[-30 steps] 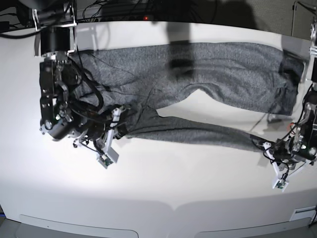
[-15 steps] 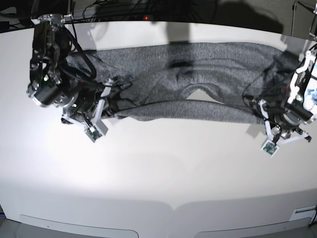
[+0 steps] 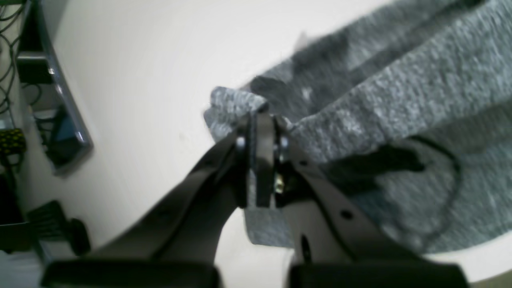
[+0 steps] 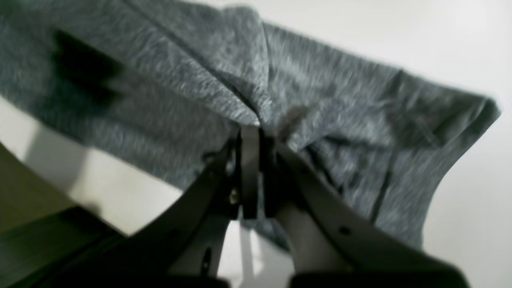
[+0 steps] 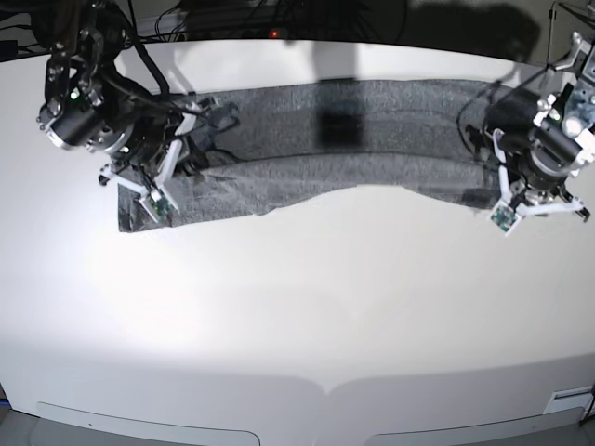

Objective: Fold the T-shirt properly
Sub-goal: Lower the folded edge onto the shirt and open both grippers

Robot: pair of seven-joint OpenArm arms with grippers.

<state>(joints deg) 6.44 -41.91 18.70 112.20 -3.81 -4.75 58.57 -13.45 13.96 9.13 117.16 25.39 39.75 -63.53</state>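
Note:
The heather-grey T-shirt (image 5: 353, 167) lies as a long band across the far half of the white table (image 5: 297, 307), with a folded layer on top. My right gripper (image 5: 206, 119) is at the band's left end in the base view, and it is shut on a pinch of the fabric (image 4: 256, 108) in the right wrist view. At the right end my left gripper (image 5: 482, 141) is likewise shut, pinching a fold of the cloth (image 3: 232, 104). Both pinched edges are held well above the shirt below them. Motion blur softens both wrist views.
Dark cables and equipment (image 5: 232, 19) run along the table's far edge. A dark framed object (image 3: 60, 120) stands beyond the table edge in the left wrist view. The table's near edge (image 5: 325, 395) curves across the front.
Both grippers have moved toward the far side of the table, carrying the near edge of the shirt up and over the rest. The shirt has become a narrower band.

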